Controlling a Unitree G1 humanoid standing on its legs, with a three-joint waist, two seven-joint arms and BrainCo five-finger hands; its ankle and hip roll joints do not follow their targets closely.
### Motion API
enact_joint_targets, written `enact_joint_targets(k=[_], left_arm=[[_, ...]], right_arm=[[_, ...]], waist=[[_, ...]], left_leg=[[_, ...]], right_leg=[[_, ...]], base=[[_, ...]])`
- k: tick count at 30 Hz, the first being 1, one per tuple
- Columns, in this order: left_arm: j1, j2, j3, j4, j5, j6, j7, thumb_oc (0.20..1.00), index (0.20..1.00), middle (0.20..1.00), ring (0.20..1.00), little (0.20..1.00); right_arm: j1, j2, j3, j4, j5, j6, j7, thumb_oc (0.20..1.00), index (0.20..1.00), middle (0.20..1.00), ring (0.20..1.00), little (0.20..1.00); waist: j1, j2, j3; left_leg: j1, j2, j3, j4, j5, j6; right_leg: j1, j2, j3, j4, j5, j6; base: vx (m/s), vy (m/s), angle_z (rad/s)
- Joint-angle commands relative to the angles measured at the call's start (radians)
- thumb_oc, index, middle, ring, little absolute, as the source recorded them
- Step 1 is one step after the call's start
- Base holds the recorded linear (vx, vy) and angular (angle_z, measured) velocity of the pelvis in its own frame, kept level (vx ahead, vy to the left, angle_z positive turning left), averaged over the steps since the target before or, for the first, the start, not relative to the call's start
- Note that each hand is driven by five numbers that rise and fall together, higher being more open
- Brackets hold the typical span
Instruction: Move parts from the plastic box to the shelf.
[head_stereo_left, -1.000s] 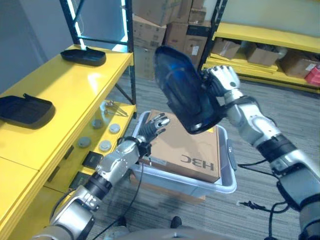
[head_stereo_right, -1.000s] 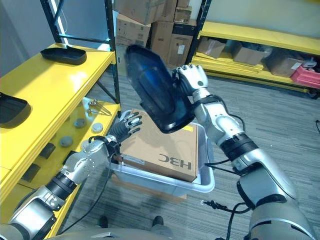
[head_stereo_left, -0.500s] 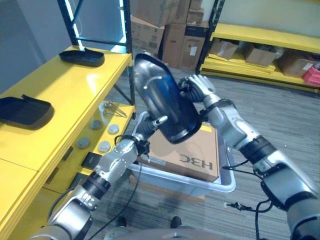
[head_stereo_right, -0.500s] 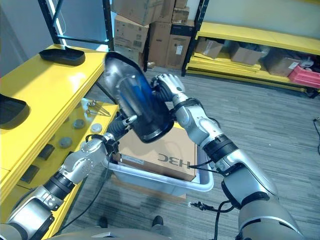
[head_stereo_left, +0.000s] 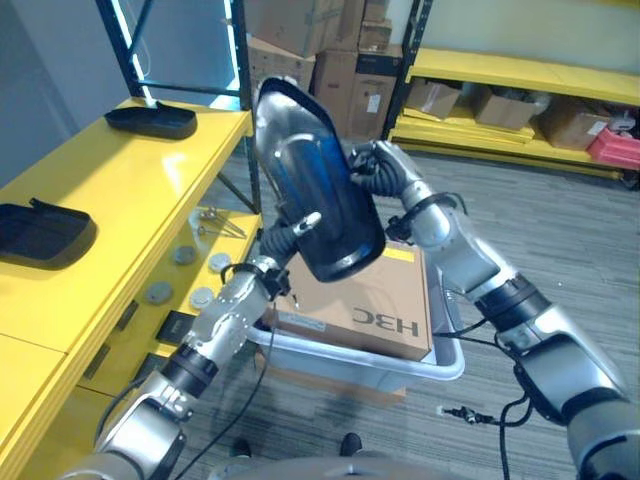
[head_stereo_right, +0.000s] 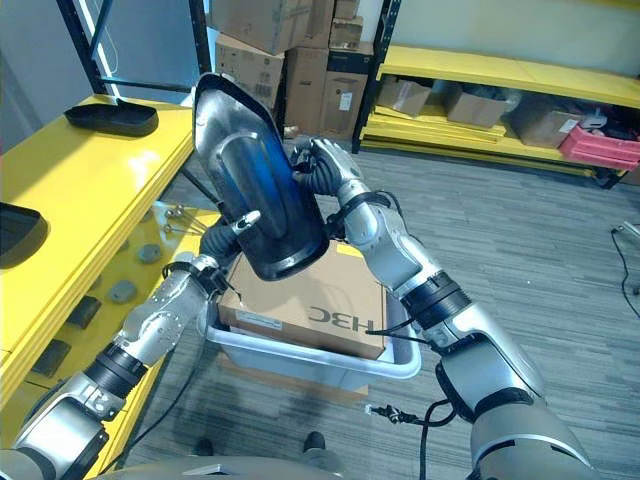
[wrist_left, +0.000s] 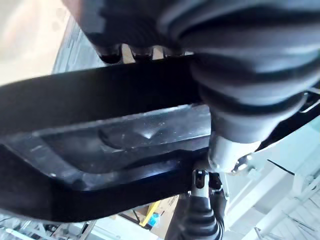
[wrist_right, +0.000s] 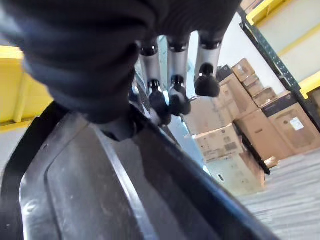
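A large glossy black curved part (head_stereo_left: 315, 190) hangs in the air over the plastic box (head_stereo_left: 450, 362), tilted on edge. My right hand (head_stereo_left: 385, 172) is shut on its far edge, fingers (wrist_right: 172, 95) curled over the rim of the part (wrist_right: 75, 200). My left hand (head_stereo_left: 270, 245) is closing on its lower left edge, with the thumb on the front face and the fingers (wrist_left: 142, 51) behind the part (wrist_left: 100, 145). The yellow shelf (head_stereo_left: 130, 190) lies just left of the part. Two similar black parts (head_stereo_left: 150, 120) (head_stereo_left: 40, 230) rest on the shelf.
A cardboard carton (head_stereo_left: 360, 300) fills the plastic box. The shelf's lower tier carries small round discs (head_stereo_left: 185, 255) and metal pieces (head_stereo_left: 215, 218). A black upright post (head_stereo_left: 245, 120) stands at the shelf's corner. Stacked cartons (head_stereo_left: 310, 55) and another yellow rack (head_stereo_left: 520, 80) stand behind.
My right hand has carried the black part left and lower, toward the shelf. My left hand has risen from the box's rim and reached the part's lower left edge.
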Motion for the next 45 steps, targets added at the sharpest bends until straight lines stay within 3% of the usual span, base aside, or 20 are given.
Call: enact_joint_targets(k=[1,5,10,13,14,15,21,25,27,31,33,35,36,37,43,44,45], left_arm=[[-0.117,-0.064,-0.01,0.025,0.021,-0.092,-0.049,0.2,0.2,0.2,0.2,0.2],[-0.109,-0.05,-0.002,0.012,0.072,-0.128,-0.087,0.2,0.2,0.2,0.2,0.2],[-0.099,-0.024,0.004,-0.033,0.177,-0.157,-0.059,0.2,0.2,0.2,0.2,0.2],[-0.072,0.017,0.013,-0.072,0.282,-0.15,-0.035,0.2,0.2,0.2,0.2,0.2],[-0.042,0.035,0.021,-0.089,0.306,-0.167,-0.027,0.2,0.2,0.2,0.2,0.2],[-0.018,0.052,0.032,-0.103,0.331,-0.185,-0.022,0.2,0.2,0.2,0.2,0.2],[0.115,0.123,0.121,-0.163,0.492,-0.299,0.09,0.2,0.2,0.2,0.2,0.2],[0.22,0.163,0.214,-0.229,0.577,-0.401,0.122,0.2,0.2,0.2,0.2,0.2],[0.292,0.191,0.284,-0.283,0.636,-0.462,0.152,0.2,0.2,0.2,0.2,0.2],[0.344,0.226,0.328,-0.315,0.634,-0.519,0.174,0.2,0.2,0.2,0.2,0.2],[0.339,0.247,0.327,-0.3,0.601,-0.552,0.15,0.2,0.2,0.2,0.2,0.2],[0.324,0.248,0.312,-0.293,0.591,-0.565,0.137,0.2,0.2,0.2,0.2,0.2],[0.308,0.249,0.304,-0.298,0.585,-0.561,0.121,0.2,0.2,0.2,0.2,0.2],[0.306,0.249,0.305,-0.299,0.59,-0.56,0.122,0.2,0.2,0.2,0.2,0.2],[0.276,0.239,0.306,-0.328,0.586,-0.49,0.117,0.2,0.2,0.2,0.2,0.2],[0.278,0.234,0.309,-0.337,0.586,-0.478,0.118,0.2,0.2,0.2,0.2,0.2],[0.281,0.223,0.315,-0.353,0.604,-0.459,0.133,0.2,0.2,0.2,0.2,0.2]], right_arm=[[-0.057,0.066,0.022,-0.108,0.125,-0.091,0.059,0.2,0.2,0.2,0.2,0.2],[-0.023,0.079,0.01,-0.156,0.225,-0.122,0.16,0.2,0.2,0.2,0.2,0.2],[0.038,0.079,0.002,-0.221,0.288,-0.177,0.23,0.2,0.2,0.2,0.2,0.2],[0.118,0.068,-0.032,-0.278,0.337,-0.257,0.272,0.2,0.2,0.2,0.2,0.2],[0.164,0.059,-0.051,-0.319,0.369,-0.282,0.268,0.674,0.674,0.674,0.674,0.674],[0.206,0.049,-0.074,-0.35,0.371,-0.295,0.244,1.0,1.0,1.0,1.0,1.0],[0.451,0.05,-0.242,-0.415,0.433,-0.36,0.09,1.0,1.0,1.0,1.0,1.0],[0.673,0.122,-0.367,-0.388,0.386,-0.324,-0.059,1.0,1.0,1.0,1.0,1.0],[0.796,0.158,-0.41,-0.332,0.343,-0.297,-0.08,1.0,1.0,1.0,1.0,1.0],[0.905,0.153,-0.434,-0.214,0.286,-0.291,-0.076,1.0,1.0,1.0,1.0,1.0],[0.964,0.152,-0.441,-0.028,0.29,-0.293,-0.085,1.0,1.0,1.0,1.0,1.0],[0.981,0.156,-0.435,0.086,0.324,-0.264,-0.064,1.0,1.0,1.0,1.0,1.0],[0.988,0.176,-0.417,0.234,0.316,-0.257,-0.037,1.0,1.0,1.0,1.0,1.0],[0.984,0.178,-0.413,0.252,0.314,-0.255,-0.034,1.0,1.0,1.0,1.0,1.0],[0.91,0.24,-0.305,0.676,0.363,-0.178,0.089,1.0,1.0,1.0,1.0,1.0],[0.897,0.252,-0.3,0.729,0.416,-0.126,0.12,1.0,1.0,1.0,1.0,1.0],[0.872,0.272,-0.301,0.801,0.495,-0.032,0.159,1.0,1.0,1.0,1.0,1.0]], waist=[[0.022,-0.006,-0.017],[0.023,-0.006,-0.017],[0.027,-0.01,-0.014],[0.032,-0.011,-0.01],[0.035,-0.012,-0.005],[0.037,-0.014,-0.003],[0.027,-0.015,0.01],[0.01,-0.014,0.022],[-0.008,-0.01,0.038],[-0.025,-0.012,0.047],[-0.05,-0.012,0.051],[-0.066,-0.011,0.055],[-0.068,-0.01,0.06],[-0.069,-0.011,0.062],[0.0,-0.005,0.09],[0.017,0.0,0.097],[0.04,0.009,0.111]], left_leg=[[0.048,-0.008,0.023,-0.001,-0.107,0.008],[0.047,-0.009,0.023,-0.001,-0.105,0.008],[0.047,-0.015,0.02,-0.001,-0.106,0.013],[0.046,-0.024,0.015,-0.001,-0.108,0.018],[0.044,-0.029,0.012,-0.001,-0.111,0.02],[0.043,-0.032,0.009,-0.001,-0.113,0.022],[0.041,-0.053,0.017,-0.001,-0.122,0.041],[0.043,-0.073,0.023,-0.001,-0.134,0.062],[0.037,-0.074,0.037,-0.001,-0.133,0.071],[0.027,-0.072,0.039,-0.001,-0.133,0.077],[0.018,-0.075,-0.015,-0.001,-0.135,0.087],[0.016,-0.076,-0.055,-0.001,-0.131,0.09],[0.017,-0.077,-0.078,-0.001,-0.129,0.088],[0.018,-0.077,-0.082,-0.001,-0.128,0.087],[-0.003,-0.052,-0.131,-0.001,-0.09,0.031],[-0.015,-0.042,-0.129,-0.001,-0.075,0.015],[-0.039,-0.023,-0.121,-0.001,-0.047,-0.01]], right_leg=[[0.081,-0.012,-0.019,-0.002,-0.098,0.026],[0.081,-0.011,-0.017,-0.002,-0.098,0.025],[0.082,-0.017,-0.022,-0.002,-0.095,0.027],[0.082,-0.024,-0.023,-0.002,-0.091,0.033],[0.08,-0.028,-0.022,-0.002,-0.087,0.037],[0.078,-0.032,-0.023,-0.002,-0.085,0.039],[0.064,-0.053,-0.01,0.001,-0.068,0.058],[0.043,-0.067,0.011,0.02,-0.06,0.073],[0.02,-0.066,0.019,0.047,-0.064,0.079],[-0.004,-0.056,0.042,0.082,-0.08,0.082],[-0.013,-0.004,0.129,0.124,-0.122,0.058],[-0.016,0.032,0.178,0.152,-0.15,0.037],[-0.016,0.048,0.182,0.161,-0.163,0.021],[-0.014,0.049,0.18,0.161,-0.165,0.019],[0.048,0.069,0.104,0.087,-0.161,-0.017],[0.056,0.071,0.089,0.073,-0.16,-0.02],[0.071,0.075,0.065,0.053,-0.158,-0.025]], base=[[0.0,0.0,0.0],[0.0,0.0,0.0],[0.01,0.012,0.01],[0.02,0.048,0.01],[0.0,0.077,0.01],[0.0,0.088,0.01],[0.02,0.12,-0.02],[0.02,0.116,-0.05],[-0.03,0.078,-0.21],[-0.02,-0.002,-0.2],[0.03,-0.111,0.08],[0.04,-0.164,0.49],[0.03,-0.176,0.93],[0.0,-0.218,1.08],[-0.05,-0.269,0.53],[-0.11,-0.23,0.46],[-0.14,-0.208,0.39]])
